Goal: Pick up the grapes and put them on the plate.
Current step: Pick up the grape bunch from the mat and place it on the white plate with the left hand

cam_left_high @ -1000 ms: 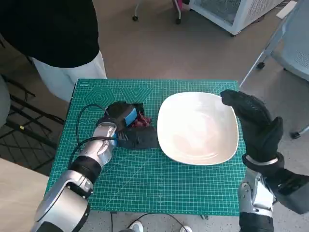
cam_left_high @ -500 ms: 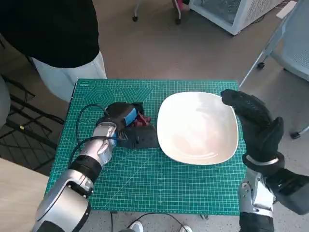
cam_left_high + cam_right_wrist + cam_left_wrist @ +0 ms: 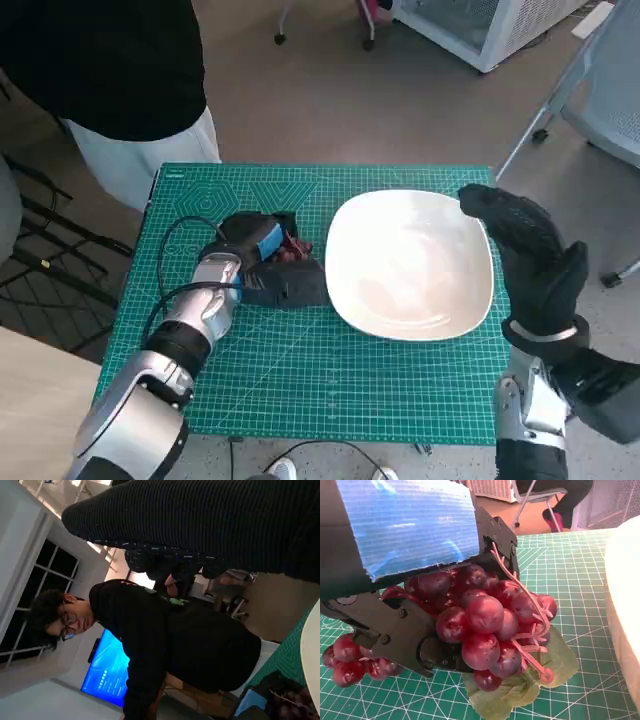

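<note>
Closing my left hand (image 3: pixel 262 262) around the grapes (image 3: pixel 485 625) for lifting; my right hand (image 3: pixel 525 255) is hovering spread beside the plate (image 3: pixel 410 265).

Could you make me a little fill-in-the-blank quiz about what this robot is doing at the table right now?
1. The left hand holds a bunch of dark red ____.
2. The white plate has ____ on it so far.
3. The right hand, in a black glove, is at the plate's ____ edge.
4. The mat under everything is ____ in colour.

Missing words: grapes; nothing; right; green
</note>
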`<action>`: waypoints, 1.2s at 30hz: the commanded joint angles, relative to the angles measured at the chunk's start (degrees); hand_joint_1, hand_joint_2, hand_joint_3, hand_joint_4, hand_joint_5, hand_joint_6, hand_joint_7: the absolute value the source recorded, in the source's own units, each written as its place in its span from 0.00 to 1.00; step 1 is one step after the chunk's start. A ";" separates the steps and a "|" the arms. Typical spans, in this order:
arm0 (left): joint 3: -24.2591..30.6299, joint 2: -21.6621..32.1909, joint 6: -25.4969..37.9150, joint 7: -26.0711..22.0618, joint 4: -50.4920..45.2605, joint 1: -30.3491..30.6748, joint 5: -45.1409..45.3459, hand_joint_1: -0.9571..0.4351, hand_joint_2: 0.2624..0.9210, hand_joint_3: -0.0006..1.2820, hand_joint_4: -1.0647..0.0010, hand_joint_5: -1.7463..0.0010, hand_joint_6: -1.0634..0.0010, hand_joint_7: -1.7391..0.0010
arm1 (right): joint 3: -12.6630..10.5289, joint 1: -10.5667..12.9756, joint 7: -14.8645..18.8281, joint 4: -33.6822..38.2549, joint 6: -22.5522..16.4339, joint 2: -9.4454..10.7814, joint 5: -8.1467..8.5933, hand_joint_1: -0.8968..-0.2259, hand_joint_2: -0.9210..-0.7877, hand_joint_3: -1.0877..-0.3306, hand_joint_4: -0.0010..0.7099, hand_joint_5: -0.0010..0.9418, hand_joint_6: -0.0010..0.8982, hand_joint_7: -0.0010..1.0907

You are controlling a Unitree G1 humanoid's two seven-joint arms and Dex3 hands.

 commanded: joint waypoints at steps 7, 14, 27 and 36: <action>0.46 2.57 0.99 -2.52 -4.52 1.00 -0.03 0.69 1.00 0.14 0.45 0.26 0.55 0.25 | 0.20 0.66 -0.55 0.52 0.23 0.11 -0.38 0.59 0.00 0.70 0.29 0.00 0.01 0.36; 3.10 7.64 3.93 -3.64 -21.05 4.23 0.76 0.69 1.00 0.14 0.45 0.24 0.53 0.29 | 0.07 0.42 -0.50 0.87 -0.13 0.16 -0.18 0.59 0.00 0.70 0.29 0.00 0.01 0.36; 8.77 13.22 5.38 -1.85 -43.46 12.10 1.94 0.69 1.00 0.09 0.41 0.29 0.45 0.31 | -0.18 -0.16 -0.48 2.05 -1.19 0.21 -0.21 0.59 0.00 0.69 0.29 0.00 0.01 0.36; 10.28 13.22 4.56 -0.36 -46.71 14.02 3.19 0.69 1.00 0.09 0.39 0.32 0.47 0.28 | -0.04 -0.52 -0.60 2.84 -2.00 0.36 -0.38 0.59 0.00 0.69 0.29 0.00 0.01 0.36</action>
